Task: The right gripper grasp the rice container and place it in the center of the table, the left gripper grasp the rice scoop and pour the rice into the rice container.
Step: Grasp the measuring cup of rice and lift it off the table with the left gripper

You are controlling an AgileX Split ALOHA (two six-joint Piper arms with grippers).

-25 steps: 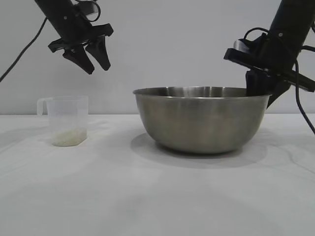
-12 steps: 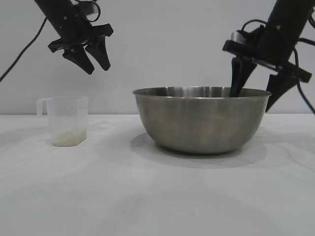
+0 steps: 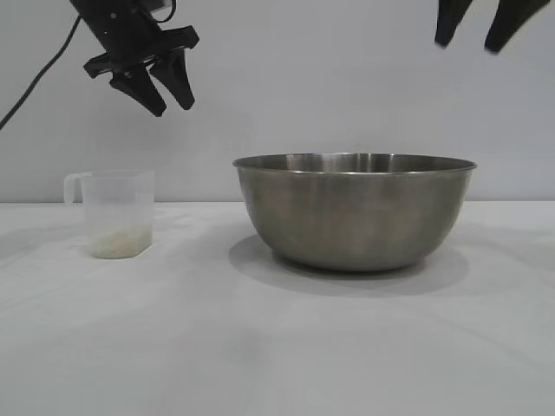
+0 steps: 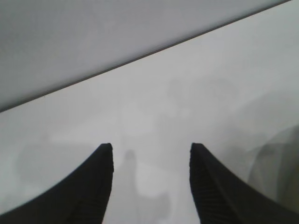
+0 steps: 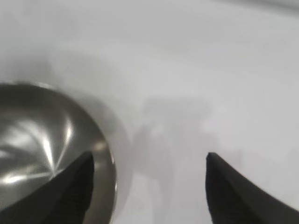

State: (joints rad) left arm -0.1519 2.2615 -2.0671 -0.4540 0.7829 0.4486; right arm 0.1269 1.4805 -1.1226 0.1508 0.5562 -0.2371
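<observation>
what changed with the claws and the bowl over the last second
The right claw let go of the rice container's rim and lifted clear, now open high above it. The left claw stayed open above the rice scoop; the container, scoop and rice stayed put on the table.

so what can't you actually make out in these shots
- Bowl inside: exterior view is level, its wall hides it; right wrist view cuts most off.
- Right gripper: only fingertips show, top edge cuts the rest.
- Cup: missing from both wrist views.
- Rice: too small to tell grains.
</observation>
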